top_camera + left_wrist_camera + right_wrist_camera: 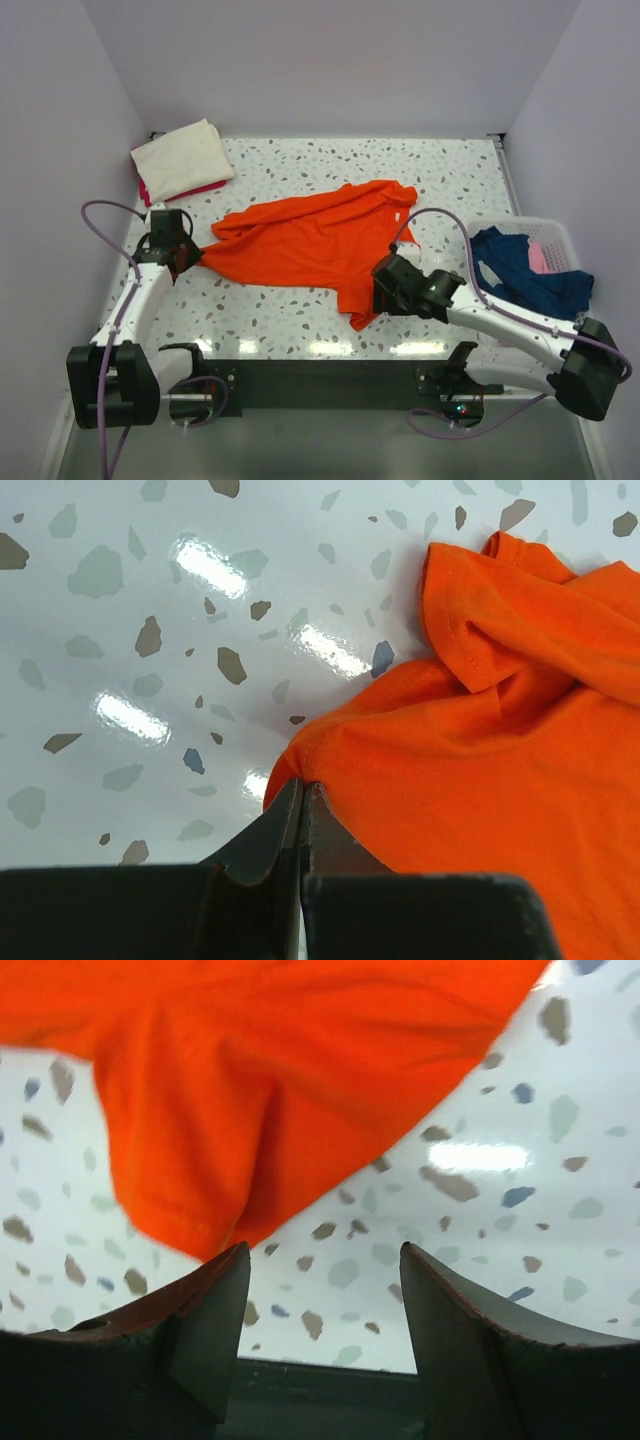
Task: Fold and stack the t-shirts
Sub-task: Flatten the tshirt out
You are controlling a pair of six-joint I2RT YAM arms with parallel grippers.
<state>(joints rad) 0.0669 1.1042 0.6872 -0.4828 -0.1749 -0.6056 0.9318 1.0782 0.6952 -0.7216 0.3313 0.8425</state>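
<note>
Step in hand, as judged: spreading the orange t-shirt point(310, 245) flat for folding. The right gripper point(385, 285), jaws wide apart and empty, should take the loose near corner squarely and deep, then draw it away from the left gripper point(190, 255) without bunching the cloth. The left gripper is pressed together on the shirt's left edge near the left edge of the table point(300, 170). The shirt lies crumpled across the table's middle, its near corner just beside the right gripper.

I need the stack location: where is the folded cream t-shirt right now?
Top view: the cream t-shirt lies in the far-left corner of the table, atop a magenta t-shirt, beyond the left gripper.
</note>
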